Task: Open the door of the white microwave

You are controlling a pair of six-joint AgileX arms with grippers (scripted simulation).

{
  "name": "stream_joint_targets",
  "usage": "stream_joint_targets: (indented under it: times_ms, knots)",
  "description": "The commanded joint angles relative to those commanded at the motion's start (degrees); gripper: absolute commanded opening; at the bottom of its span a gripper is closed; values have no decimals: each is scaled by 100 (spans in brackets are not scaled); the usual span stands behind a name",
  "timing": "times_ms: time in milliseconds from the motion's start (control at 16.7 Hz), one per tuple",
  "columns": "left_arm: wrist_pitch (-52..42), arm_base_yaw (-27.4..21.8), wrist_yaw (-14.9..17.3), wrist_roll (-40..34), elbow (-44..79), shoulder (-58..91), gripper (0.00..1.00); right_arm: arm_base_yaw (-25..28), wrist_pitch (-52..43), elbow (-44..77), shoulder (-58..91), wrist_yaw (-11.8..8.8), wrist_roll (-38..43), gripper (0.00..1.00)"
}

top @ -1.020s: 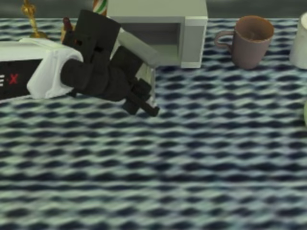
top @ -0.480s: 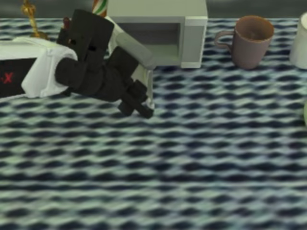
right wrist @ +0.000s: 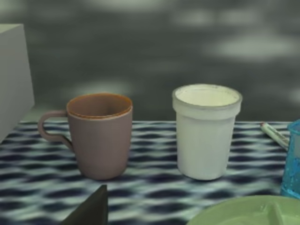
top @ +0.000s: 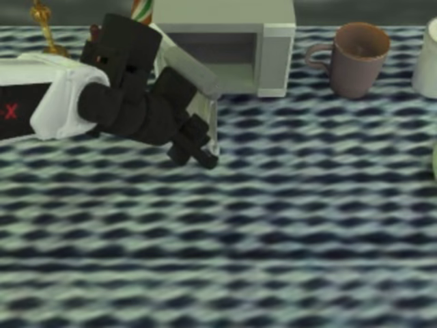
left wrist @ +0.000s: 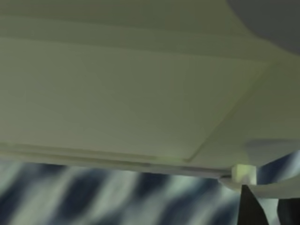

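The white microwave (top: 273, 58) stands at the back middle of the table, its pale cavity (top: 225, 58) exposed. Its door (top: 198, 75) is swung out toward the front left. My left gripper (top: 198, 147) is shut on the door's handle at the free edge. In the left wrist view the door's outer face (left wrist: 117, 93) fills the picture, and the white handle (left wrist: 269, 192) sits between two dark fingertips (left wrist: 248, 213). My right gripper (right wrist: 93, 208) is out of the top view; only a dark tip shows in the right wrist view.
A brown mug (top: 355, 58) and a white cup (top: 427, 58) stand right of the microwave. A green plate (right wrist: 243, 213), a blue container (right wrist: 293, 159) and a pen (right wrist: 274, 133) lie near the right arm. A gold figurine (top: 44, 27) is back left.
My left gripper moved a little to the left with the handle, swinging the door wider. Over the last half second almost nothing shifted.
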Motion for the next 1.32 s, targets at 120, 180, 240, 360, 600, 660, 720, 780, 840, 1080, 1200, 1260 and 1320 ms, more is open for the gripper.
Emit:
stream_joint_targets:
  times_ms: [120, 180, 240, 360, 600, 660, 720, 780, 840, 1080, 1200, 1260, 1320]
  knots:
    - [0, 0, 0, 0, 0, 0, 0, 0, 0, 0, 0, 0, 0, 100]
    - [0, 0, 0, 0, 0, 0, 0, 0, 0, 0, 0, 0, 0, 100]
    - [0, 0, 0, 0, 0, 0, 0, 0, 0, 0, 0, 0, 0, 100]
    - [0, 0, 0, 0, 0, 0, 0, 0, 0, 0, 0, 0, 0, 100]
    - [0, 0, 0, 0, 0, 0, 0, 0, 0, 0, 0, 0, 0, 100]
    - [0, 0, 0, 0, 0, 0, 0, 0, 0, 0, 0, 0, 0, 100]
    - [0, 0, 0, 0, 0, 0, 0, 0, 0, 0, 0, 0, 0, 100]
    - [0, 0, 0, 0, 0, 0, 0, 0, 0, 0, 0, 0, 0, 100]
    - [0, 0, 0, 0, 0, 0, 0, 0, 0, 0, 0, 0, 0, 100]
    - [-49, 25, 117, 111, -28, -12, 0, 0, 0, 0, 0, 0, 0, 100]
    - [-72, 84, 186, 228, -22, -38, 0, 0, 0, 0, 0, 0, 0, 100]
    - [-96, 122, 225, 296, -29, -44, 0, 0, 0, 0, 0, 0, 0, 100]
    - [-116, 147, 252, 345, -36, -45, 0, 0, 0, 0, 0, 0, 0, 100]
